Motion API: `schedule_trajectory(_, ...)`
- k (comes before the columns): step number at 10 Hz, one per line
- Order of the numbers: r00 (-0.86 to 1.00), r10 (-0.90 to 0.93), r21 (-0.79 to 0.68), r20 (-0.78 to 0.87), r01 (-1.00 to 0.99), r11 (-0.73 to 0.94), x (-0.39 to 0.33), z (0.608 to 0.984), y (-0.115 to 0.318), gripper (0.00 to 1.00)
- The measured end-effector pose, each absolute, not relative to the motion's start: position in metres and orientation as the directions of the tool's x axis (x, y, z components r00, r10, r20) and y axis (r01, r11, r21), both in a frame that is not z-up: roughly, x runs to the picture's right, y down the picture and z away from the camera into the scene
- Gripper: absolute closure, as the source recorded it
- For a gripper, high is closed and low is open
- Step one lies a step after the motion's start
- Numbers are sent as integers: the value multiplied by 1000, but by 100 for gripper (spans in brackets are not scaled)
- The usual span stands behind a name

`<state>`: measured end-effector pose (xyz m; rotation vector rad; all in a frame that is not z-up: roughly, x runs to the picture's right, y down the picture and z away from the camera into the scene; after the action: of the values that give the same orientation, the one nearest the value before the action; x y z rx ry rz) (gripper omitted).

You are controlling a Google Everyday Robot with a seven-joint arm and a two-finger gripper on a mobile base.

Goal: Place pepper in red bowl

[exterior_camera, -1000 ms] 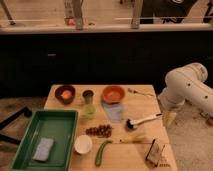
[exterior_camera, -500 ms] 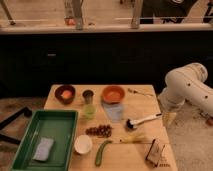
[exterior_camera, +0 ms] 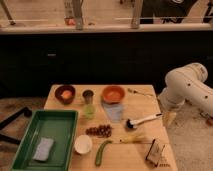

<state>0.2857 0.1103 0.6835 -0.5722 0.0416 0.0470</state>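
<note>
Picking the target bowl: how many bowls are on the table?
3: maroon bowl back left, red bowl back centre, white bowl front, beside the pepper. The gripper hangs right of the table.

The wooden bench [exterior_camera: 145, 102] carries these items:

- Left: a green tray [exterior_camera: 60, 131], with a grey-blue pad [exterior_camera: 43, 148] lying flat in its near corner.
- Far edge: a maroon bowl [exterior_camera: 65, 93] with something orange inside. A metal cup [exterior_camera: 88, 96] stands just beside it.
- Centre: a pale green cup [exterior_camera: 89, 111], a light blue cloth [exterior_camera: 114, 111] and a cluster of small dark red pieces [exterior_camera: 99, 131].
- Near edge: a small white bowl [exterior_camera: 83, 144].
- Right: a white-handled brush [exterior_camera: 143, 120], a pale yellow elongated item [exterior_camera: 132, 139] and a dark, tilted object [exterior_camera: 155, 152] of unclear type.
</note>
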Motion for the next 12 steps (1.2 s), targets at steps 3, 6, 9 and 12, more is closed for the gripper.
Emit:
schedule_trajectory(3, 998, 33, -540, -52, -56, 840, 286, 683, 110, 20)
schedule_trajectory(6, 998, 33, -540, -52, -56, 840, 286, 683, 110, 20)
schedule_trajectory(9, 998, 33, -540, -53, -56, 840, 286, 684, 110, 20)
schedule_trajectory(12, 1000, 0, -533, 11, 6, 846, 281, 688, 104, 20)
